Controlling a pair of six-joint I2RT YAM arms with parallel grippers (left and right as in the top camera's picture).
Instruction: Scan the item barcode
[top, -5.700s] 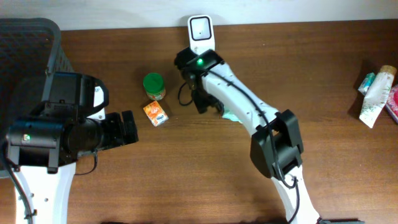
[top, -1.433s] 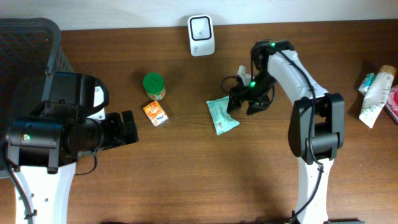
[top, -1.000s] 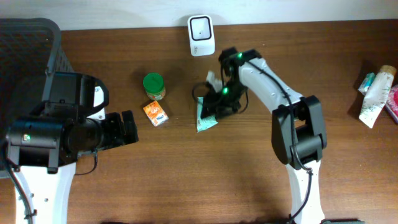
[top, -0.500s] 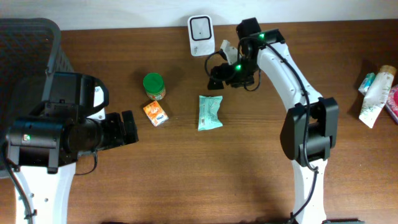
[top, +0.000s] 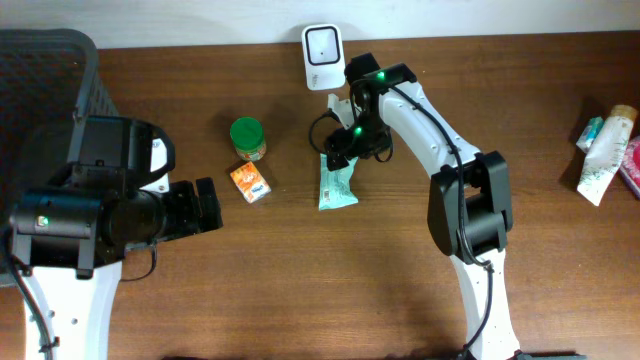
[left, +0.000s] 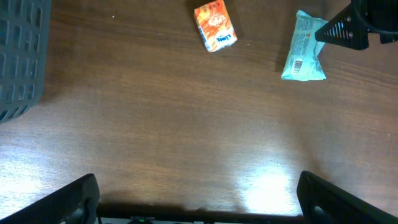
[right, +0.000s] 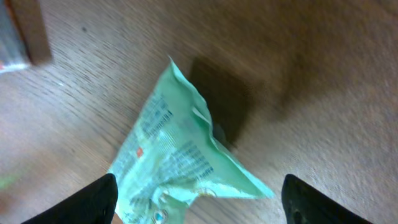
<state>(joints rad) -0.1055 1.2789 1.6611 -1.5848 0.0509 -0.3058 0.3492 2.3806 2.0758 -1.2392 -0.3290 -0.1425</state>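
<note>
Right gripper (top: 338, 150) hovers over the far end of the green packet (top: 337, 185), which lies flat on the wooden table (top: 300, 290) just in front of the barcode scanner (top: 323, 43). In the right wrist view the fingers (right: 93, 199) stand wide apart, one on either side of the packet's crumpled end, and neither presses on it, so nothing is held. Judgement: the placement suits a pick-up by the raised, pinched seam, the only part standing clear of the wood. The left wrist view shows a barcode (left: 300, 64) printed on the packet's nearer end, facing up. The scanner stands at the table's back edge, so the packet probably has to be lifted and turned toward its window. Left gripper (top: 205, 205) is parked well apart on the left side, spread fully and empty, out of the way. Nearby are an orange carton (top: 250, 182) and a green-lidded jar (top: 247, 138), both left of the packet and not touching it. A dark mesh basket (top: 40, 60) sits at the far left, with tubes (top: 605, 150) at the far right. Nothing lies between packet and scanner except the right arm's own wrist and cable.
</note>
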